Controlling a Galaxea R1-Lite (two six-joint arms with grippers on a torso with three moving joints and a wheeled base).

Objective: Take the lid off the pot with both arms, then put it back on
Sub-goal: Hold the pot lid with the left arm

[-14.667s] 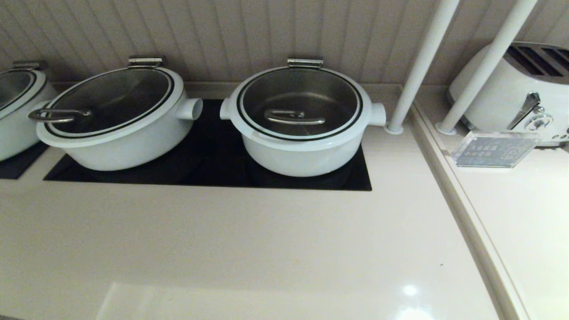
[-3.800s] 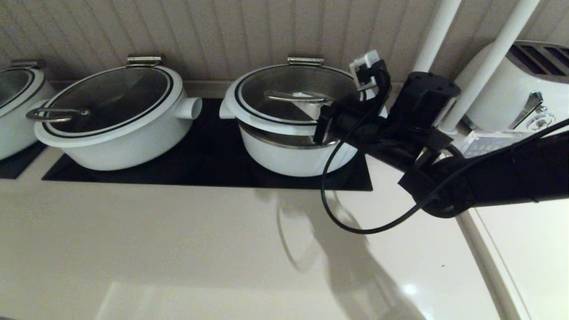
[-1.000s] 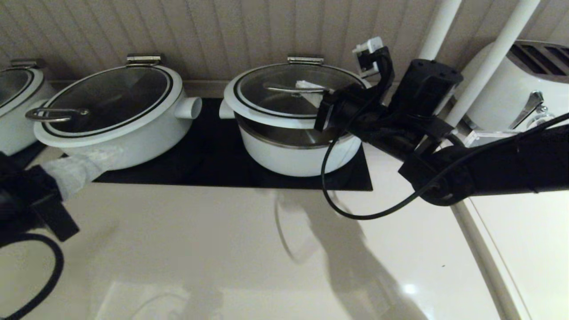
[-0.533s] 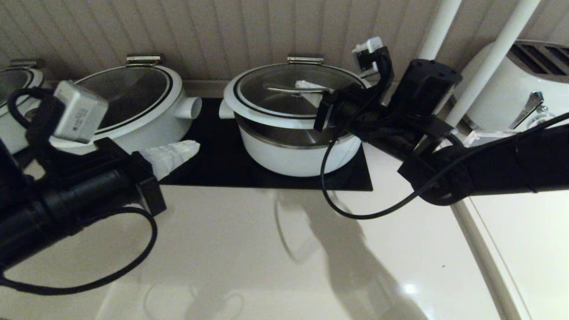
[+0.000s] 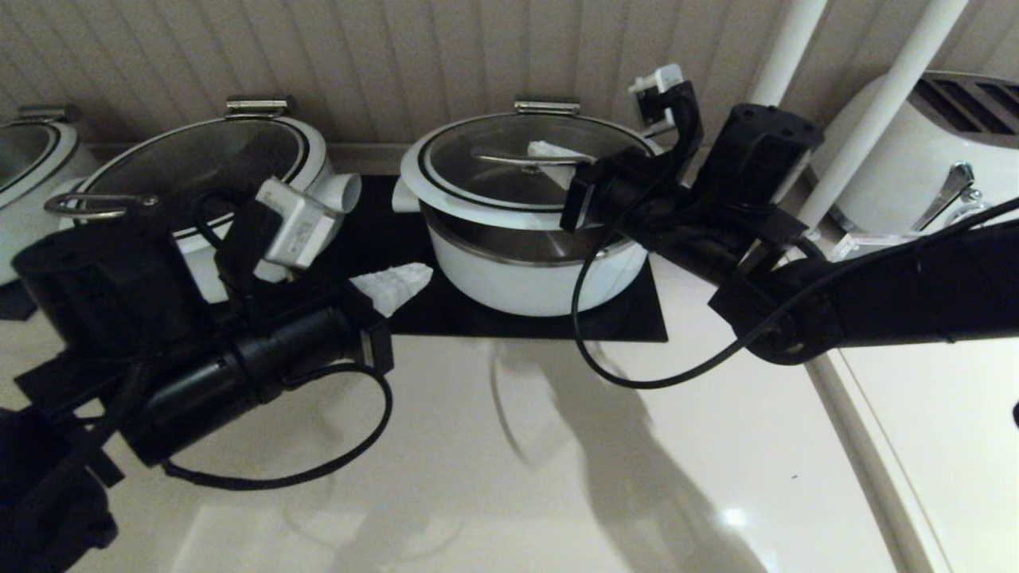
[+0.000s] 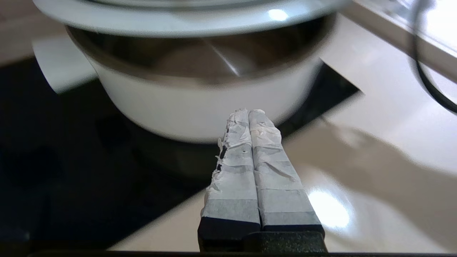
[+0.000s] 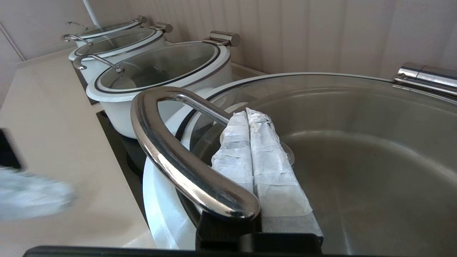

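The white pot [image 5: 525,278] stands on the black cooktop [image 5: 629,318]. Its glass lid [image 5: 478,179] is tilted up at the front, with the steel hinge [image 5: 546,106] at the back still on the rim, so the steel inside shows. My right gripper [image 5: 549,151] is shut, its taped fingers [image 7: 257,150] slid under the steel bar handle [image 7: 167,157] and bearing the lid. My left gripper [image 5: 398,285] is shut and empty, low over the cooktop, a little to the front left of the pot [image 6: 200,110], below the lid's rim [image 6: 171,25].
A wider white pot with a loop-handled lid [image 5: 159,167] stands left of the pot, partly behind my left arm. Another pot [image 5: 32,159] is at the far left. Two white poles [image 5: 776,64], a toaster [image 5: 939,143] and a small clear sign [image 5: 868,243] stand right.
The right gripper has raised the lid's front off the pot and holds it there. The left arm has come in from the lower left and moved right, towards the pot.
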